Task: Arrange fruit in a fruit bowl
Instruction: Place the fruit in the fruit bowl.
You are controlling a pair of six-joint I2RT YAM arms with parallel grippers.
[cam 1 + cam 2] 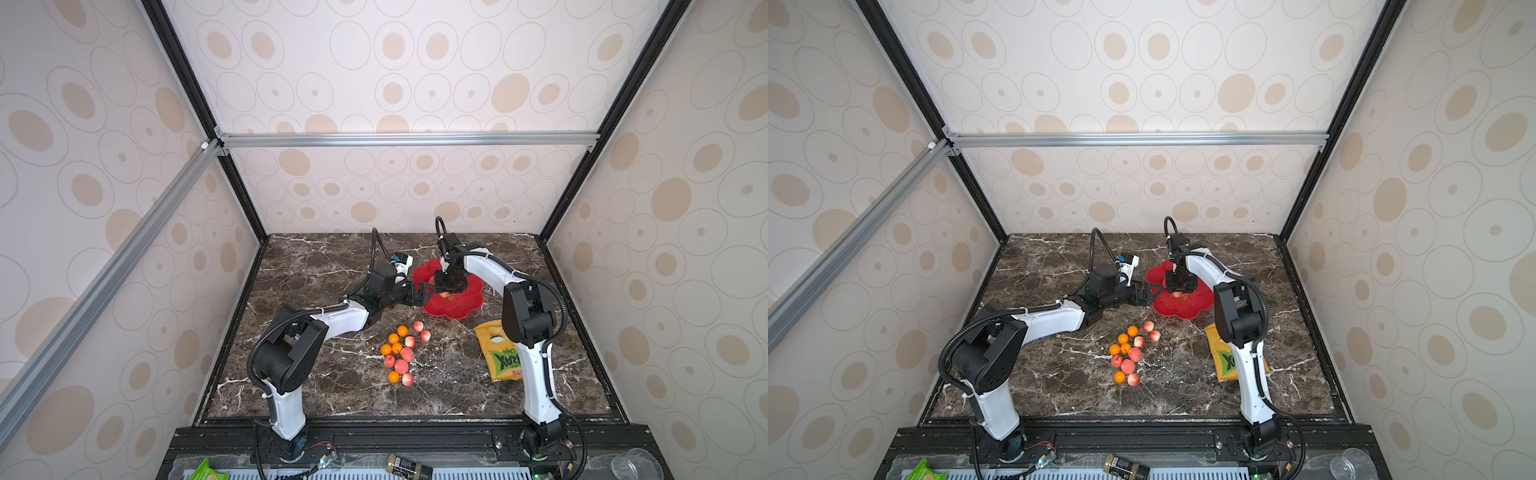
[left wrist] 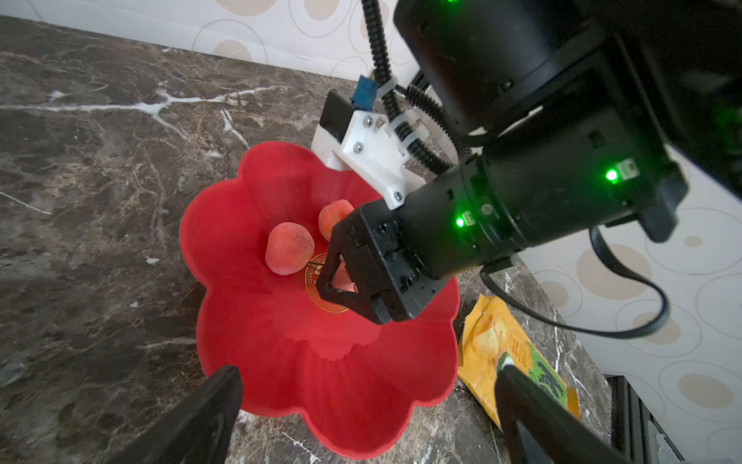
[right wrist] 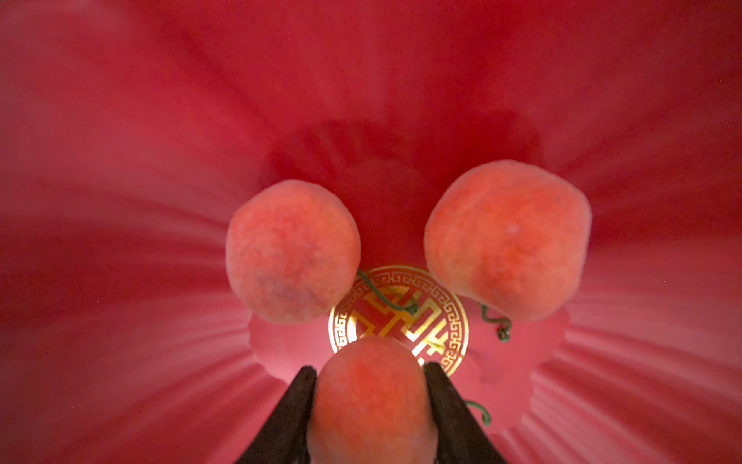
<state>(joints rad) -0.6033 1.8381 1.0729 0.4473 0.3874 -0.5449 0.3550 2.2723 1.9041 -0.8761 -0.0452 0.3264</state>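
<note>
Your right gripper [image 3: 370, 373] pinches a fuzzy peach [image 3: 371, 413] across its middle, low inside the red fruit bowl [image 2: 249, 329], which sits just right of centre in both top views. Beside the gold emblem [image 3: 401, 317] rest two more peaches [image 3: 293, 251]. Your left gripper [image 2: 367, 377] stands spread wide at the bowl's rim, holding nothing. The loose fruit [image 1: 399, 353] lies clustered at lower centre. These look light, soft-skinned and prone to roll. Take each across its widest part, not by the thin green stem. From above, the right wrist hides the held peach, so you cannot tell whether it touches the bowl floor.
</note>
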